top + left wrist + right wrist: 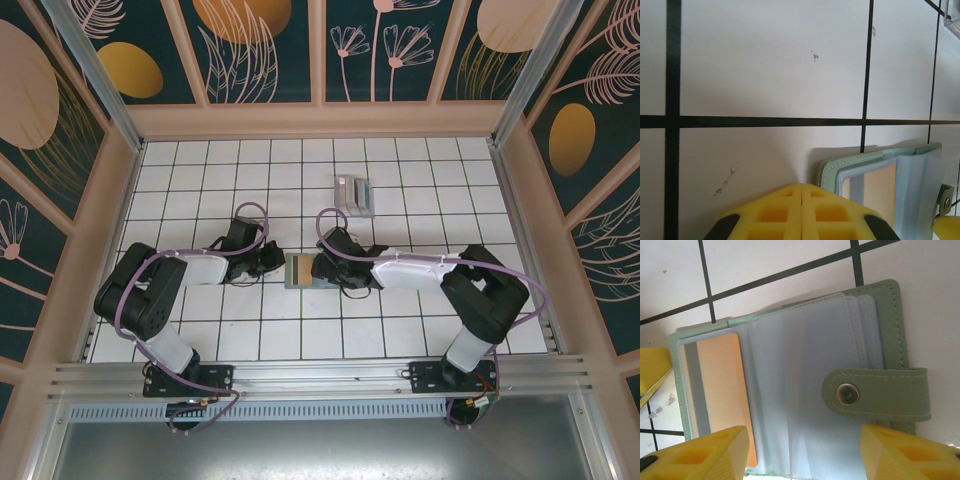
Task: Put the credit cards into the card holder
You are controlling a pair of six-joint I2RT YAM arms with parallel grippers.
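- Right wrist view: the right gripper hangs just above the open card holder, its yellow fingers apart and holding nothing. A gold-brown card sits in a clear sleeve at the holder's left side.
- Left wrist view: the left gripper has its fingers pressed together on nothing, just beside the holder's corner on the white tiled desk.
- Step, as I judge it: one card is stowed. The next move calls for a reach outward to grasp another thin card by its edge.
- Top external view: the other credit cards lie farther out, well apart from the holder.
- No brand, label or writing is readable, and the snap strap is plain.
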